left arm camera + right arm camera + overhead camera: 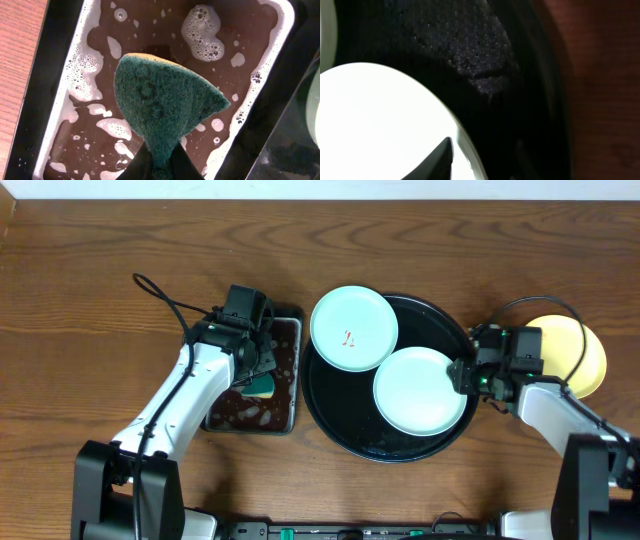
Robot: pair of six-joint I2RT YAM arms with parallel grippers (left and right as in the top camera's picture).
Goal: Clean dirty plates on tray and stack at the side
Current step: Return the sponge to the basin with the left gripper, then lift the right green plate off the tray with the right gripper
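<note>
The black tray (338, 408) holds two mint plates. One (352, 328) lies over its far-left rim and has a red smear at centre. The other (420, 390) lies inside at the right and looks clean. The yellow plate (588, 358) lies on the table to the right, partly behind my right arm. My right gripper (462, 375) is closing on the right rim of the clean mint plate (380, 120); one finger lies over the plate in the right wrist view (481, 147). My left gripper (262, 372) is shut on a teal sponge (160, 100), held over brown soapy liquid.
A rectangular metal-rimmed tray (240, 418) of brown foamy liquid (70, 75) stands just left of the black tray. A black cable (160, 295) loops behind my left arm. Bare wooden table (605, 90) lies right of the black tray's rim (540, 75).
</note>
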